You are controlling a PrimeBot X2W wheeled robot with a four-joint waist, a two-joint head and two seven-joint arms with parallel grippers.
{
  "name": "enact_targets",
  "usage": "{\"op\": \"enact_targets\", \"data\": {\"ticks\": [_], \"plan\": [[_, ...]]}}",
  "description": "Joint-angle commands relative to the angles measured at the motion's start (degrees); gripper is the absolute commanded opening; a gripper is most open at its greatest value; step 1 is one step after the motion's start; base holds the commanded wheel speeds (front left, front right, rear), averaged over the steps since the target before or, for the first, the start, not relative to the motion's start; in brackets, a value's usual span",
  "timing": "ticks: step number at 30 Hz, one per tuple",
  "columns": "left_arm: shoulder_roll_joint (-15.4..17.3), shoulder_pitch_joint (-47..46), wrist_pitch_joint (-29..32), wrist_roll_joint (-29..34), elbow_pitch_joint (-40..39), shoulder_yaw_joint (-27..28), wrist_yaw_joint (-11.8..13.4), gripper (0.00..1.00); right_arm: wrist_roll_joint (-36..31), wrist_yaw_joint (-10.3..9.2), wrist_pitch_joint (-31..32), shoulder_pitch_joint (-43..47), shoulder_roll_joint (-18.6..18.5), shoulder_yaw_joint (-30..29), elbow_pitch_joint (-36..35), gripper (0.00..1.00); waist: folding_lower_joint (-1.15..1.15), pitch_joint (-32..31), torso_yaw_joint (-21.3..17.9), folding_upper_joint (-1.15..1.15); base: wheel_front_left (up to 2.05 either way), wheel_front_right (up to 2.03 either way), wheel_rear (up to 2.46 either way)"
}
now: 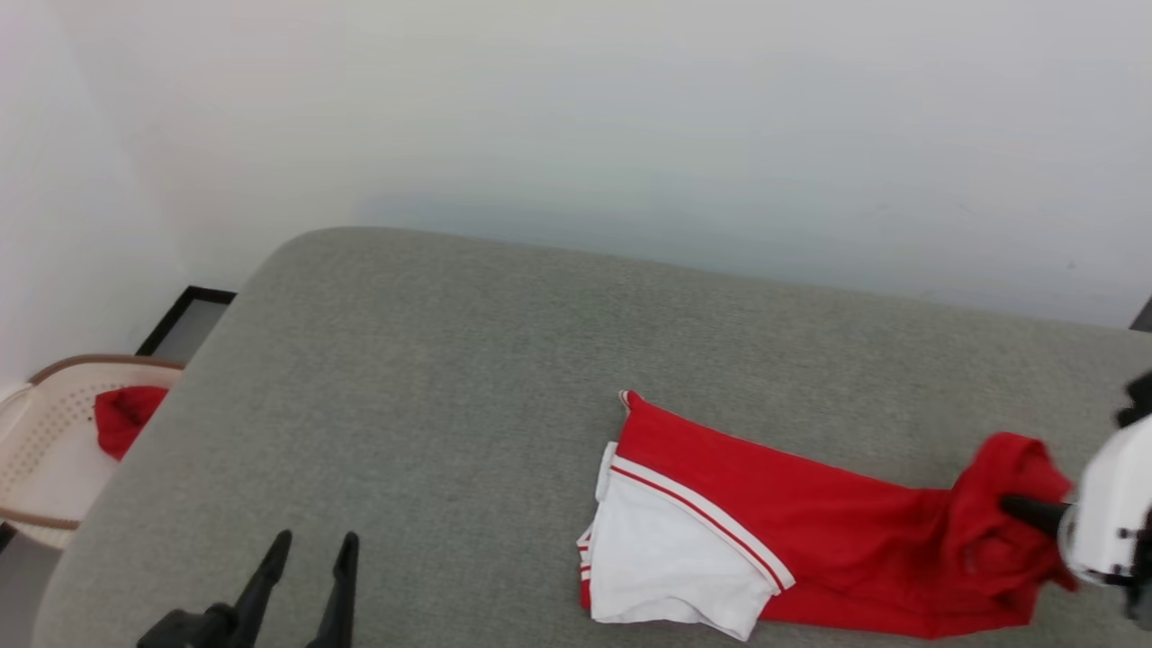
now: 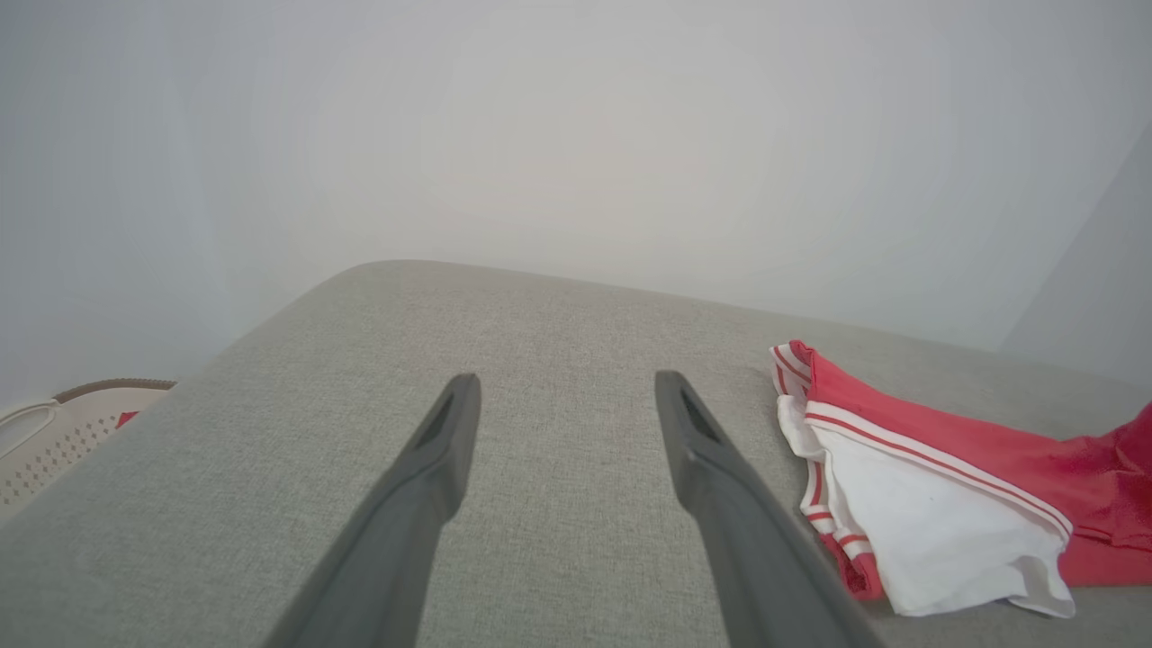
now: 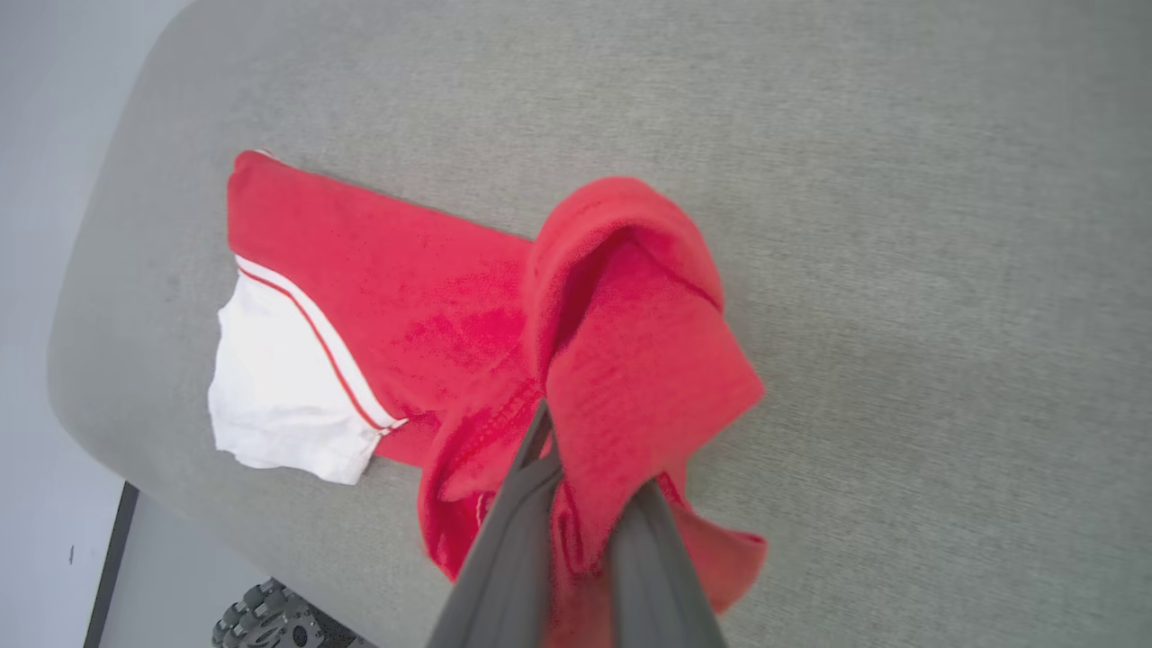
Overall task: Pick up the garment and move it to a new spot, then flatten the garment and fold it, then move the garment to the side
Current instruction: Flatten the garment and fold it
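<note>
Two tools are at work. My right tool [image 3: 580, 463] is pinched shut on the bunched red end of the red soft-fabric shorts with white, stripe-edged panels [image 1: 765, 504]. The shorts' white-panel end lies flat on the grey upholstered cushion [image 1: 450, 360]. My left tool [image 2: 567, 378] stands wide open and holds nothing, over bare cushion well off the shorts' white-panel side. Farther that way, past the cushion's edge, sits a cream perforated basket [image 1: 45, 423] containing a red cloth [image 1: 126, 418].
</note>
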Motion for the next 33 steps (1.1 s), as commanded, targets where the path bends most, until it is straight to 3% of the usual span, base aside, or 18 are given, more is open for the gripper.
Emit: {"op": "enact_targets", "data": {"ticks": [1, 7, 14, 19, 27, 28, 31, 33], "plan": [[-0.11, -0.58, -0.20, 0.37, 0.12, -0.12, -0.12, 1.00, 0.44, -0.04, 0.24, -0.36, 0.66, 0.48, -0.58, 0.00, 0.00, -0.46, 0.90, 0.00, 0.00, 0.00, 0.00], [-0.87, -2.47, -0.20, -0.20, 1.38, -1.79, -0.12, 1.00, 0.36, -0.04, 0.92, -2.43, 4.69, 3.71, -3.37, 0.00, 0.00, -0.84, 3.77, 0.00, 0.00, 0.00, 0.00], [-1.41, -4.41, -0.20, -0.88, 2.80, -4.06, -0.12, 1.00, -0.17, -0.04, -1.06, -6.51, 9.49, 9.36, -0.87, 0.00, 0.00, -0.65, 7.46, 0.00, 0.00, 0.00, 0.00], [-1.68, -5.56, -0.20, -1.57, 3.90, -5.49, -0.12, 1.00, -1.65, -0.03, -4.73, -9.52, 12.42, 13.92, 4.55, 0.00, 0.00, -0.27, 10.66, 0.00, 0.00, 0.00, 0.00], [-2.14, -6.63, -0.20, -2.50, 4.88, -6.29, -0.12, 1.00, -5.05, -0.04, -10.71, -13.14, 14.03, 17.11, 14.69, 0.00, 0.00, 0.53, 13.36, 0.00, 0.00, 0.00, 0.00], [-2.19, -6.68, -0.20, -2.61, 4.86, -6.25, -0.12, 1.00, -5.43, -0.03, -11.42, -13.54, 14.24, 17.24, 15.87, 0.05, 0.00, 0.62, 13.40, 0.00, 0.00, 0.00, 0.00], [-2.24, -6.65, -0.20, -2.94, 5.14, -6.24, -0.12, 1.00, -6.71, -0.03, -13.05, -14.97, 14.38, 18.40, 18.75, 0.58, 0.00, 0.98, 13.30, 0.00, 0.00, 0.00, 0.00], [-2.20, -6.57, -0.20, -3.15, 5.15, -5.82, -0.12, 1.00, -6.17, -0.03, -13.61, -15.83, 14.91, 19.17, 20.03, 0.83, 0.00, 1.09, 12.84, 0.00, 0.00, 0.00, 0.00]]}}
